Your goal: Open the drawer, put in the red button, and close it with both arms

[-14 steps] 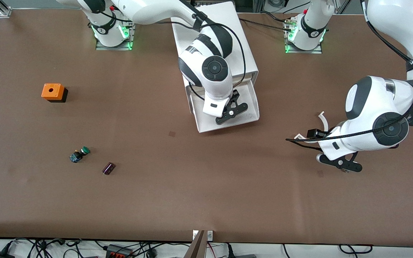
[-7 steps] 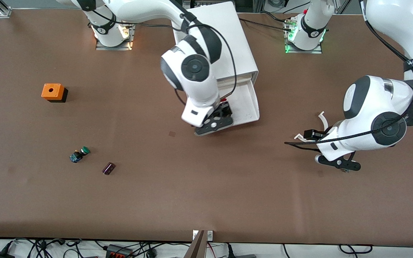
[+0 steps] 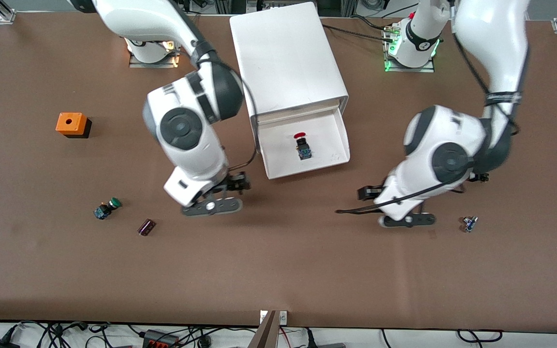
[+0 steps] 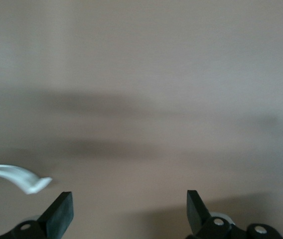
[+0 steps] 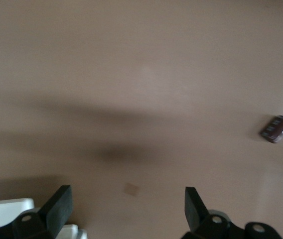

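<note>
— Since one second ago the right gripper (image 3: pixel 220 195) has left the white open drawer (image 3: pixel 341 140) and now hangs over bare brown table (image 3: pixel 278 270), fingers apart and empty

— And the small red mushroom-cap button (image 3: pixel 302 146)?

— It lies in the drawer. The left gripper (image 3: pixel 406 217), also spread and empty, has moved closer to the drawer. I judge only closing remains

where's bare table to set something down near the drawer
Bare brown table runs between the right gripper and left gripper, nearer the camera than the open drawer. The drawer already holds the red button.
</note>
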{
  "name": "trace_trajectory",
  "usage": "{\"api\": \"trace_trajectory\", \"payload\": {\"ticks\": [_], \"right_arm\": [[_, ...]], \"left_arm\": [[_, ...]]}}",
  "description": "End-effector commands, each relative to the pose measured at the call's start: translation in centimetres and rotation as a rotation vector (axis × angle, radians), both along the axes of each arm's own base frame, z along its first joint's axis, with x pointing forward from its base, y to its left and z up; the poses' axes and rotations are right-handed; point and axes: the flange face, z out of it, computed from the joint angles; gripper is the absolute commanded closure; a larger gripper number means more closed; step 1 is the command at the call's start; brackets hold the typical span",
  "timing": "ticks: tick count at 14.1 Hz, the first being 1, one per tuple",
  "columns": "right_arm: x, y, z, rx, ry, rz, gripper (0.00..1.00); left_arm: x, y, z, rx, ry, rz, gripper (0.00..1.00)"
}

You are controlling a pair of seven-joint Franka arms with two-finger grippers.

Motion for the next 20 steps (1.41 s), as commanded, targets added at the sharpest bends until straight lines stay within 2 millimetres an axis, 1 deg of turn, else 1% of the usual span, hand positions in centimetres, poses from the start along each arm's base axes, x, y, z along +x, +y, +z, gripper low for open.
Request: {"api": "trace_trajectory", "payload": {"ticks": [1,4,5,6,8,9,10,11,12,14,15,16,18,19,20], "right_arm": [[0.9,-5.8,0.3,-0.027,0.055,0.021,0.00],[0.9,-12.1,0.6,-0.052,0.085,-0.048,0.00],[0.8,-14.0,0.9,-0.046,0.094,-0.054,0.00],[0.7,-15.8,1.4,-0.035,0.100,-0.040,0.00],[0.6,-17.8,3.1,-0.024,0.095,-0.041,0.00],[0.8,-18.7,4.0,-0.017,0.081,-0.044,0.00],[1.0,-19.5,4.3,-0.011,0.080,-0.046,0.00],[1.2,-21.4,5.1,-0.002,0.069,-0.070,0.00],[1.4,-22.9,5.6,0.002,0.064,-0.090,0.00],[1.3,-25.4,7.6,0.018,0.038,-0.125,0.00],[1.3,-27.4,8.5,0.030,0.027,-0.151,0.00],[1.1,-28.8,9.6,0.048,0.015,-0.163,0.00],[-0.1,-30.9,11.8,0.063,-0.005,-0.183,0.00],[-0.8,-32.5,12.4,0.070,-0.008,-0.199,0.00],[-1.7,-33.6,13.1,0.076,-0.009,-0.196,0.00]], "left_arm": [[-0.7,-4.2,-1.8,-0.025,-0.039,0.083,0.00],[-3.2,-10.1,-4.2,-0.029,-0.043,0.152,0.00],[-4.2,-11.6,-5.0,-0.029,-0.038,0.171,0.00],[-5.1,-12.6,-5.6,-0.030,-0.034,0.194,0.00],[-6.3,-12.8,-6.3,-0.014,-0.010,0.201,0.00],[-7.3,-13.3,-6.2,-0.012,0.003,0.188,0.00],[-8.7,-14.0,-6.1,-0.014,0.023,0.169,0.00],[-10.1,-14.1,-6.2,0.001,0.051,0.154,0.00],[-11.4,-14.5,-6.5,0.019,0.083,0.137,0.00],[-13.9,-16.3,-6.5,0.048,0.156,0.104,0.00],[-14.8,-17.1,-6.5,0.052,0.175,0.110,0.00],[-16.2,-18.4,-6.3,0.054,0.194,0.113,0.00],[-18.3,-19.9,-6.0,0.074,0.238,0.108,0.00],[-18.7,-20.0,-6.1,0.086,0.252,0.100,0.00],[-19.3,-20.1,-6.2,0.105,0.273,0.089,0.00]]}}
